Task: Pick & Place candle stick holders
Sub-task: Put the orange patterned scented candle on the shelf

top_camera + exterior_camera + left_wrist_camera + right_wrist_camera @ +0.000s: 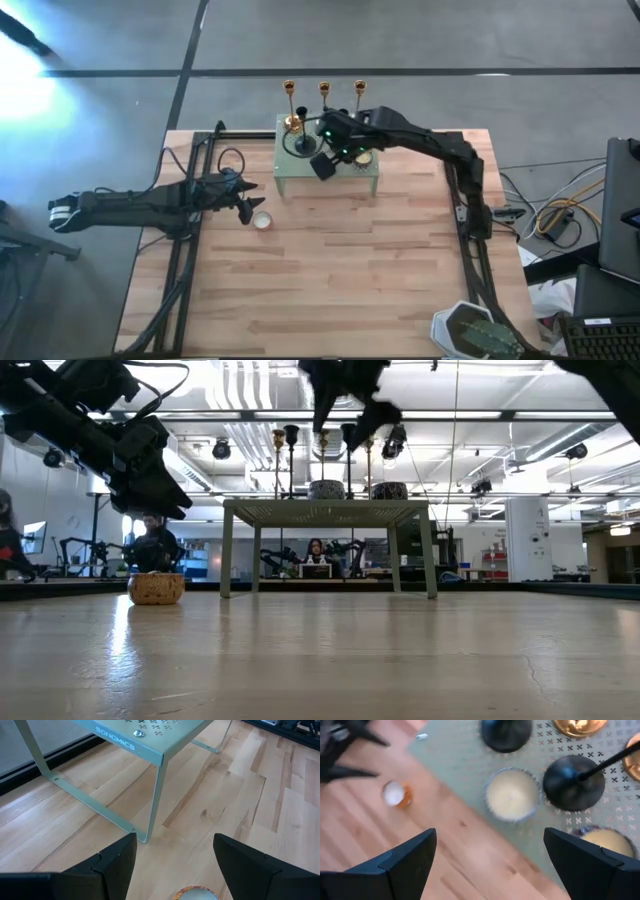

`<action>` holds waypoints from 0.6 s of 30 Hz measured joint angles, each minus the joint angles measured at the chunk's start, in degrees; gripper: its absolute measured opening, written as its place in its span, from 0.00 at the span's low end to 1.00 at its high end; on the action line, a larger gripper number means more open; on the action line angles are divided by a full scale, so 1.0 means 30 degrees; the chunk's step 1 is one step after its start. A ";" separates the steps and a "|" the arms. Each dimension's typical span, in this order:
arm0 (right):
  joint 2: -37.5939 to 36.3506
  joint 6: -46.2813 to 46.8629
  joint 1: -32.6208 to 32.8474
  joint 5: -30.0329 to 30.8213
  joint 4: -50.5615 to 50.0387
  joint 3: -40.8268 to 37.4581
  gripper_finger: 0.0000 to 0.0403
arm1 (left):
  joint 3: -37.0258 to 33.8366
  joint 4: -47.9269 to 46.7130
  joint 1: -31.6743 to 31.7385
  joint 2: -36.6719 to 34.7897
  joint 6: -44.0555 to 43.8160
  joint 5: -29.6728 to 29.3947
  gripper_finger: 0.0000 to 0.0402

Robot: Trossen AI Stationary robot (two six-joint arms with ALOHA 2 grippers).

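Green perforated metal forms the stand (329, 172) set at the far middle of the wooden desk (330, 290). Three gold candle stick holders (324, 92) are lined up along the stand's far edge, and two black candle stick holders (573, 782) are seen on its top beside a pale candle in a cup (512, 794). The right gripper (490, 865) is held above the stand's near edge with its fingers spread wide apart and nothing between them. The left gripper (172, 862) is held low over the desk, left of the stand, its fingers also apart, just above a small candle cup (262, 221).
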 joint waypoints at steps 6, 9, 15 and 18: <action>-0.2275 -0.0918 0.2674 0.1837 -0.2428 -0.0008 0.90 | 0.0000 0.0114 0.0003 -0.0002 -0.0265 0.0000 0.67; -0.3379 -0.0572 0.4842 0.3906 -0.4380 -0.0128 0.90 | 0.0000 0.0155 -0.0001 0.0000 -0.0524 0.0000 0.67; -0.5248 0.0627 0.8769 0.6695 -0.4461 -0.1305 0.90 | 0.0520 0.0159 0.0003 -0.0011 0.0020 0.1837 0.67; -0.5902 0.1137 1.0185 0.8090 -0.4548 -0.2281 0.90 | 0.1136 0.0100 0.0003 0.0004 0.0368 0.4102 0.67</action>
